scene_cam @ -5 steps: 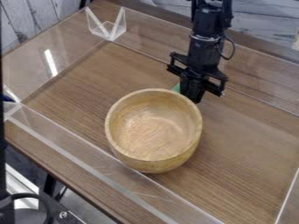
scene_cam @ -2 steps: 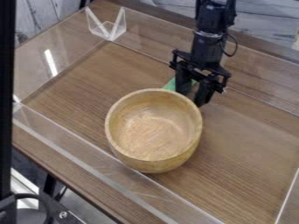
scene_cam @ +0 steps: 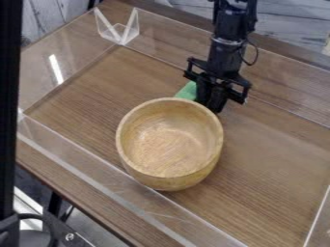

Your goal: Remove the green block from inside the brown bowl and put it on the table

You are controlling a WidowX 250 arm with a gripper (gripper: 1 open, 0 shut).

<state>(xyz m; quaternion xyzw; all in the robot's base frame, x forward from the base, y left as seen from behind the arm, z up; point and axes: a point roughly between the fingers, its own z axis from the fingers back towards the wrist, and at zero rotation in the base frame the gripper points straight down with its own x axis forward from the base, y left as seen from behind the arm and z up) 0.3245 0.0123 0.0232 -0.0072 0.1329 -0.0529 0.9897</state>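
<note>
Darkness fills a narrow upright strip at the far left of my view. Beside it, low in the corner, I see black equipment (scene_cam: 29, 232) with a curved cable, partly cut off by the frame. Clear acrylic walls (scene_cam: 54, 69) border that side of the counter (scene_cam: 84, 101), one strip slanting down past the bowl's left side toward the bottom. Farther along, near the back, a clear angular piece (scene_cam: 118, 25) catches the light with pale edges.

Next comes the brown bowl (scene_cam: 169, 145), upright on the wood grain, its wide mouth facing up at me. I can see its thick light-tan rim and the bare, grained floor inside.

The green block (scene_cam: 188, 92) is outside the bowl, just behind the far rim. I see only a small bright-green patch of it, left of my end effector (scene_cam: 206, 100); the black parts and the rim cover the rest. I cannot tell whether it lies flat or touches the rim.

My black arm (scene_cam: 229, 34) comes down from the back, with the tips low by the far right part of the rim. From here I cannot tell whether they stand wide or narrow, or whether they grip the block.

To the right, brown wood grain runs toward a clear edge (scene_cam: 317, 224) low at the side.
</note>
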